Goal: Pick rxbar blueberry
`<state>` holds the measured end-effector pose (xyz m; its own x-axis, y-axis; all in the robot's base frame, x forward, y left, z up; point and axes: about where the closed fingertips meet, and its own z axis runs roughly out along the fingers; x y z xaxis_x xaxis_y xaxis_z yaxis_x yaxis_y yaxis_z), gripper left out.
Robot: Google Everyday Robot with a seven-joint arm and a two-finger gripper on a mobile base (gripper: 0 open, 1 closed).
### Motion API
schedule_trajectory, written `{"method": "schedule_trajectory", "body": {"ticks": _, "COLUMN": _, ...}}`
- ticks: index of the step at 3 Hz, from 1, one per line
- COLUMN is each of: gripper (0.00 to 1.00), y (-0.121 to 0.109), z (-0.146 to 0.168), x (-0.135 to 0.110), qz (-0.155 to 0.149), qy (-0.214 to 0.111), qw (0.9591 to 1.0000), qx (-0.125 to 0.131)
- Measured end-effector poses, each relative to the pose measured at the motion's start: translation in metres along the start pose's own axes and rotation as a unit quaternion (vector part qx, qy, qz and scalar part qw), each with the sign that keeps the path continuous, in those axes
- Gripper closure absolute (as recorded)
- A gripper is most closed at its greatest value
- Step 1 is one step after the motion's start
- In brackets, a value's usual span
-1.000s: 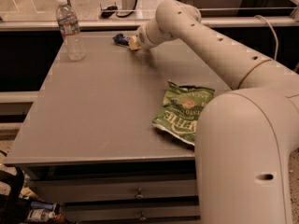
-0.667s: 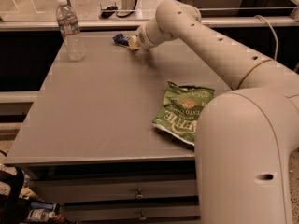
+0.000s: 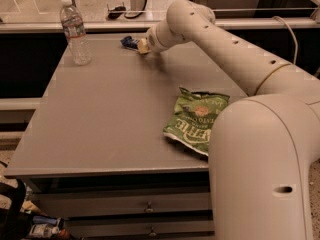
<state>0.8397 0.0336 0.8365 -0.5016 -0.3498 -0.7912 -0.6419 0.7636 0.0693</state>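
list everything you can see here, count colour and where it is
small flat snack bar in a dark navy-blue wrapper: one, navy blue, far edge of the table, right next to the gripper
clear plastic water bottle: one, clear with a white cap, upright at the table's far left corner
large green chip bag: one, green, lying flat on the near right part of the table
flat grey table: one, grey, centre of view
grey drawers: two showing, grey, under the table top
white robot arm: one, white, reaching from near right to the far edge
gripper: one, pale, at the far edge beside the snack bar; contact unclear
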Motion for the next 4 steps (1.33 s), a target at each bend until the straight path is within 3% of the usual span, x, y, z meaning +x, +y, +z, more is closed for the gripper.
{"method": "schedule_trajectory", "body": {"ticks": 2, "gripper": 1.00, "y": 0.000, "z": -0.002, "x": -0.003, "qz": -0.005, "qy": -0.001, "qw": 1.0000, "qx": 0.005}}
{"method": "schedule_trajectory", "body": {"ticks": 3, "gripper": 1.00, "y": 0.005, "z": -0.025, "x": -0.034, "qz": -0.052, "qy": -0.011, "qw": 0.9973, "qx": 0.050}}
{"method": "schedule_trajectory", "body": {"ticks": 4, "gripper": 1.00, "y": 0.010, "z": -0.044, "x": -0.056, "qz": -0.082, "qy": -0.019, "qw": 0.9936, "qx": 0.075}}
